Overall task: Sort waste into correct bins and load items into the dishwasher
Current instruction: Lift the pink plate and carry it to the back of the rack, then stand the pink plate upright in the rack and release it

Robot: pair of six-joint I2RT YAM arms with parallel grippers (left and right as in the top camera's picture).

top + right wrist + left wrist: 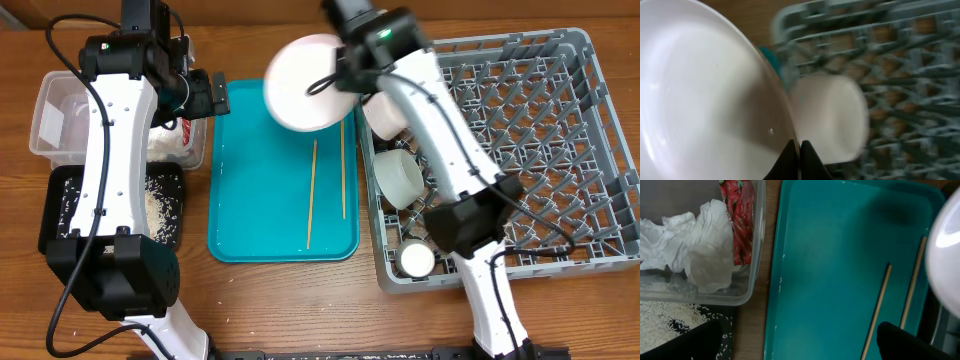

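Note:
My right gripper (pixel 340 76) is shut on the rim of the white plate (pixel 303 83) and holds it tilted in the air over the far end of the teal tray, beside the grey dish rack (pixel 545 150). In the right wrist view the fingers (pixel 800 150) pinch the plate's edge (pixel 705 100). The rack holds a white bowl (pixel 385 115), a pale grey-green bowl (pixel 400 178) and a small white cup (pixel 417 260). Two chopsticks (pixel 312 190) lie on the teal tray. My left gripper (pixel 205 95) is open and empty over the tray's left edge (pixel 800 347).
The clear tub (pixel 55 120) holds crumpled tissue (pixel 700 245) and the red wrapper (pixel 740 220). The black tray (pixel 62 215) in front of it holds rice scraps (pixel 160 205). The teal tray (pixel 250 200) lies between the bins and the rack.

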